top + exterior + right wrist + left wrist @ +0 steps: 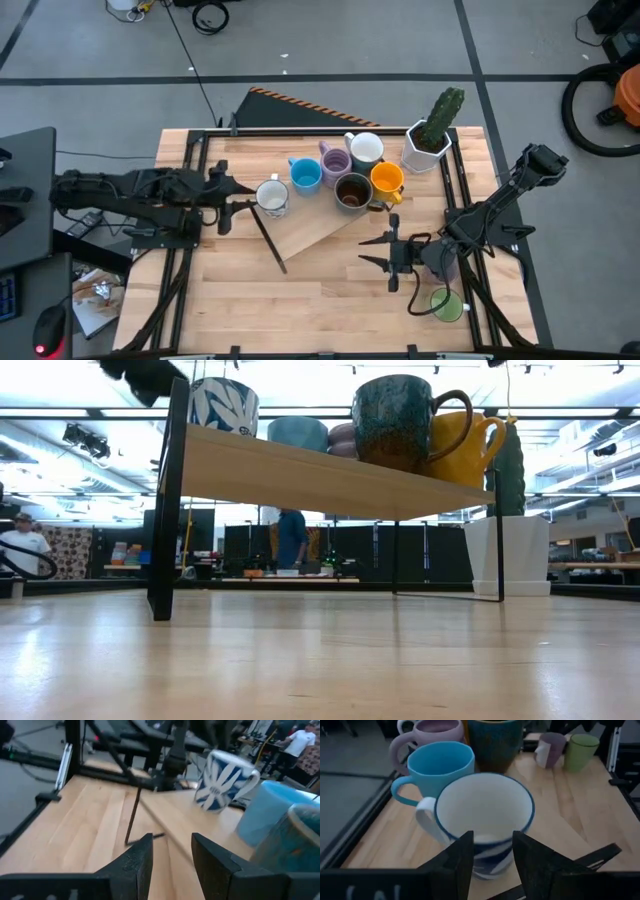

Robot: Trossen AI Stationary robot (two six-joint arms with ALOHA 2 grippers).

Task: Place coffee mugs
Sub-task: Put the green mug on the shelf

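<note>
A white mug with a blue leaf pattern stands on its base at the left end of a raised wooden shelf. My left gripper is open, level with this mug and just short of its near wall. Farther along the shelf stand a blue mug, a lavender mug, a white mug, a dark brown mug and an orange mug. My right gripper is open and holds nothing, right of the shelf. A second lavender mug and a green mug stand on the table beside the right arm.
A white faceted pot with a cactus stands at the table's far right. The shelf rests on thin black legs, with open space beneath it. Bare wood lies along the table's near side. People stand in the room behind.
</note>
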